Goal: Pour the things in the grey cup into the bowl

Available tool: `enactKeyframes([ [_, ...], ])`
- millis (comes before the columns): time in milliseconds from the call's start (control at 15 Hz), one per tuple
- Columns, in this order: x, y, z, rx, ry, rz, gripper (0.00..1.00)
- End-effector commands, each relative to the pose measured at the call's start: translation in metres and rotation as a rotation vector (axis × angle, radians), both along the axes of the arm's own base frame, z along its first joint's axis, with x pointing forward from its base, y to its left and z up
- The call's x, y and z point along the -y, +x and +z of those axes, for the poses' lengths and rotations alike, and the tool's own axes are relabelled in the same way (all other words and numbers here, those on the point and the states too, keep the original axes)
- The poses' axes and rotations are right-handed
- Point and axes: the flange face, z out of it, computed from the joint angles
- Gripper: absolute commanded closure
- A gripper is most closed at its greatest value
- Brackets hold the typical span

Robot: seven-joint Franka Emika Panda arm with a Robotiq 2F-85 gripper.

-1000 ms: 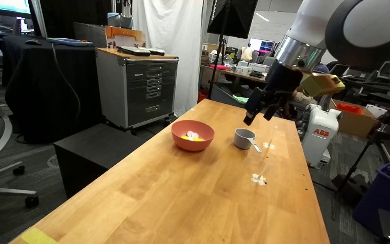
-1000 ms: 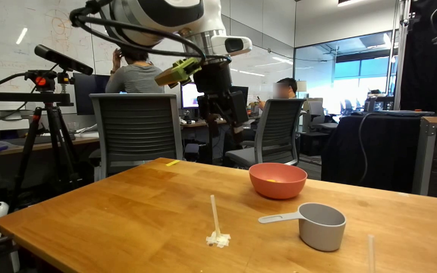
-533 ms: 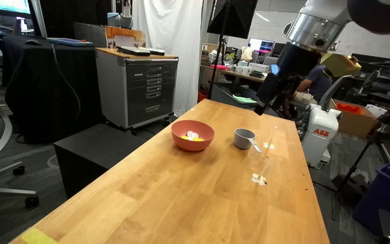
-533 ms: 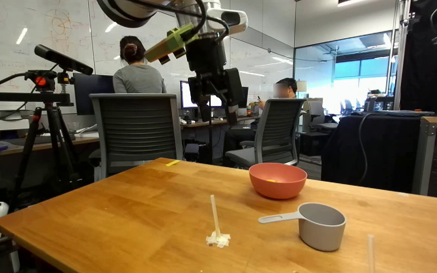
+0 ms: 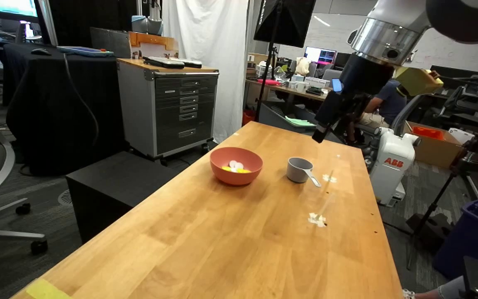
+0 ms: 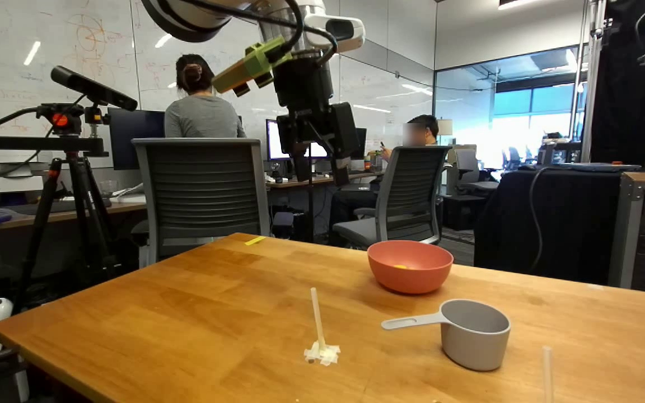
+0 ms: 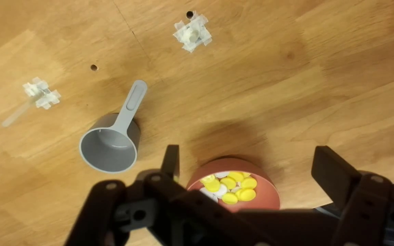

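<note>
The grey cup (image 7: pixel 109 152) with its long handle stands upright on the table. It shows in both exterior views (image 5: pixel 295 174) (image 6: pixel 475 348). I see no pieces inside it in the wrist view. The pink-red bowl (image 7: pixel 231 165) stands beside it, also in both exterior views (image 5: pixel 235 179) (image 6: pixel 411 281). Yellow and white discs (image 7: pixel 228 183) lie in the bowl. My gripper (image 7: pixel 246 150) is open with nothing between its fingers. It is raised well above the table, as an exterior view (image 6: pixel 322 172) shows. In the wrist view the fingers partly hide the bowl.
Thin pale sticks (image 6: pixel 318 319) (image 6: pixel 547 372) stand on the wooden table (image 5: pixel 222 232), fixed with white tape (image 7: pixel 193 34). A black box (image 5: pixel 118 176) stands beside the table. Office chairs (image 6: pixel 202 190) stand behind it. A person's leg (image 5: pixel 452 288) shows at the lower right.
My gripper has risen and drawn away from the cup and bowl, then stays nearly still over the last half second. The cup and bowl have not moved. A person's leg has appeared.
</note>
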Motion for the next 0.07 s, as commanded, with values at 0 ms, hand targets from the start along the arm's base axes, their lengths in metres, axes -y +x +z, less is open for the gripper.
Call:
enactKeyframes([
  [0, 0.0003, 0.0002, 0.0006, -0.001, 0.000, 0.000, 0.00],
])
